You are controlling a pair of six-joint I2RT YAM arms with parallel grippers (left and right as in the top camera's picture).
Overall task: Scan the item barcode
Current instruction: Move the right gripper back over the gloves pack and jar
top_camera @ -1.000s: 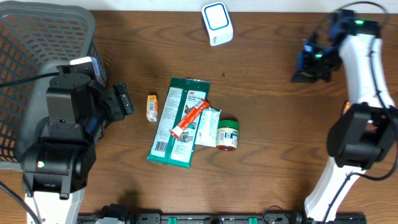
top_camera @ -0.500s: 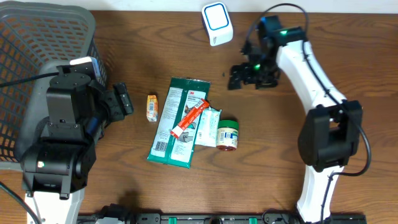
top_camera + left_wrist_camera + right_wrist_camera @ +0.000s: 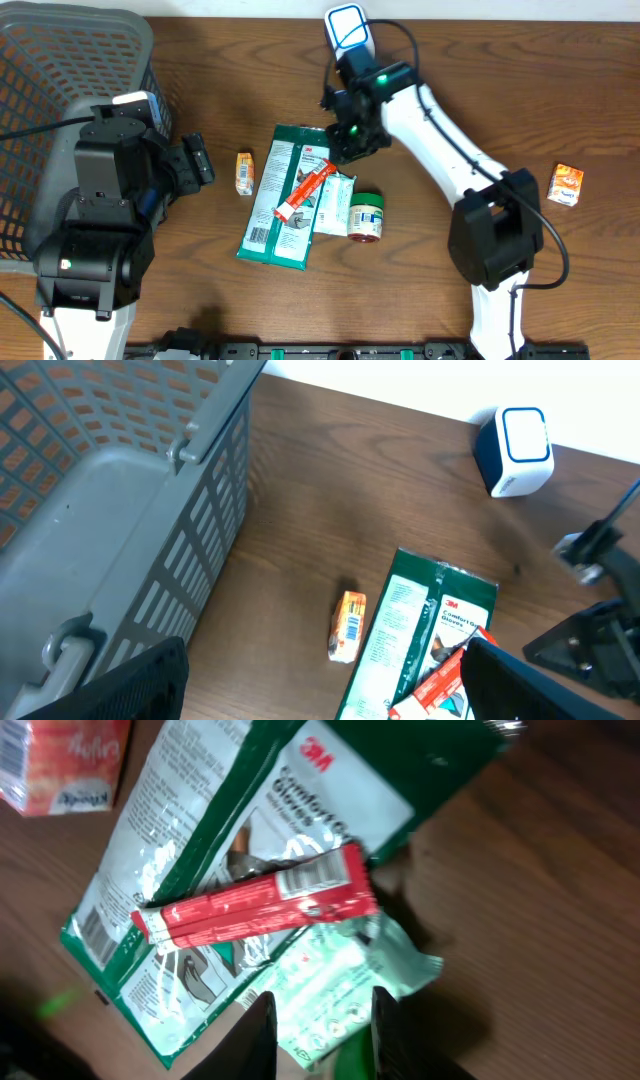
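From above, the scanner [image 3: 349, 36] stands at the far edge of the table [image 3: 450, 80]. The right gripper [image 3: 350, 135] hangs over the top right corner of the green package [image 3: 270, 200]. This package lies in the middle, with a red stick pack [image 3: 305, 190] across it. A pale green packet [image 3: 335, 203] and a small jar [image 3: 366, 216] lie just beside it. A small orange box [image 3: 245, 172] lies between the package and the left gripper [image 3: 195, 162]. A second orange box [image 3: 565, 184] lies well apart at the right, and the basket [image 3: 60, 60] stands at the left.

In the left wrist view, the left fingers [image 3: 140, 685] stand wide apart and hold nothing.

In the right wrist view, the right fingers [image 3: 258, 1040] stand only a little apart above the pale green packet. I see nothing clamped between them. The red stick pack shows a white label.
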